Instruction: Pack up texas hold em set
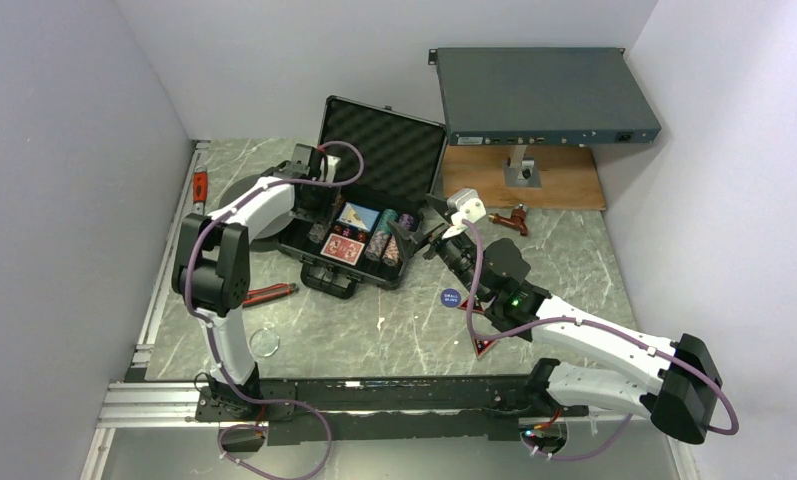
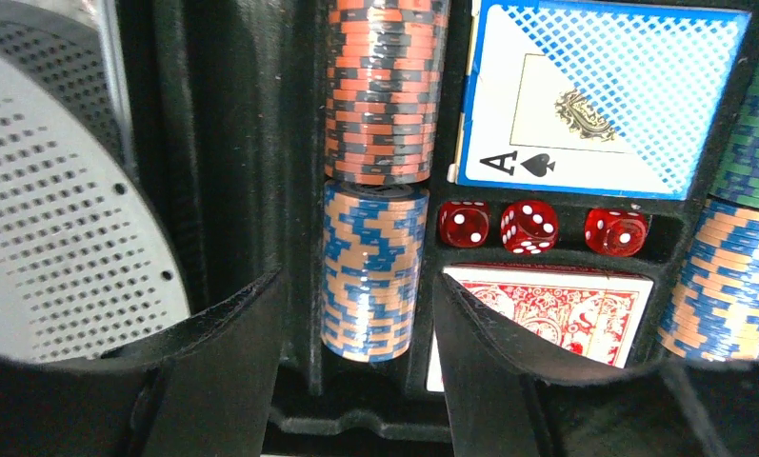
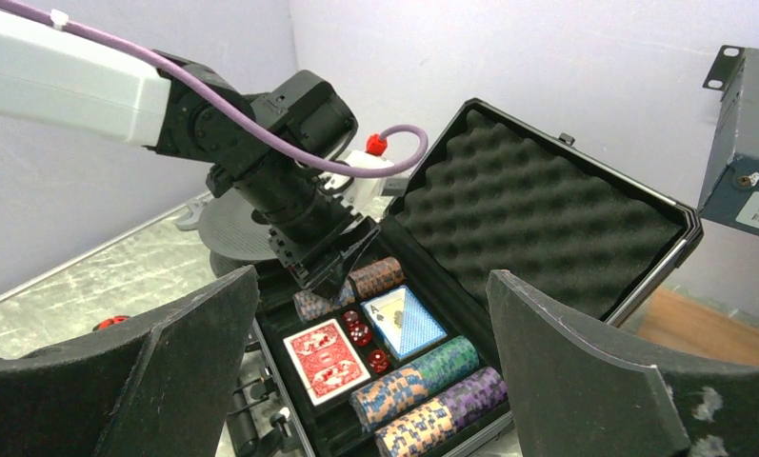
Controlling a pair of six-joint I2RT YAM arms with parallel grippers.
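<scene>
The black briefcase (image 1: 319,262) lies open mid-table, its foam-lined lid (image 1: 389,150) standing up. Its tray holds striped chip stacks (image 3: 423,381), a red deck (image 3: 328,360), a blue deck (image 3: 406,322) and three red dice (image 2: 528,227). My left gripper (image 1: 314,215) is open and low over the tray's left column, its jaws either side of a blue-and-orange chip stack (image 2: 370,271) without touching it. My right gripper (image 1: 421,238) is open and empty at the case's right edge. A blue round button (image 1: 450,296) and a red-black triangular marker (image 1: 482,345) lie on the table.
A large grey rack-mount box (image 1: 544,95) stands at the back right on a wooden board (image 1: 564,180). A dark grey round perforated object lies left of the case. Red-handled pliers (image 1: 269,293), a clear disc (image 1: 265,342) and a red tool (image 1: 514,218) lie around.
</scene>
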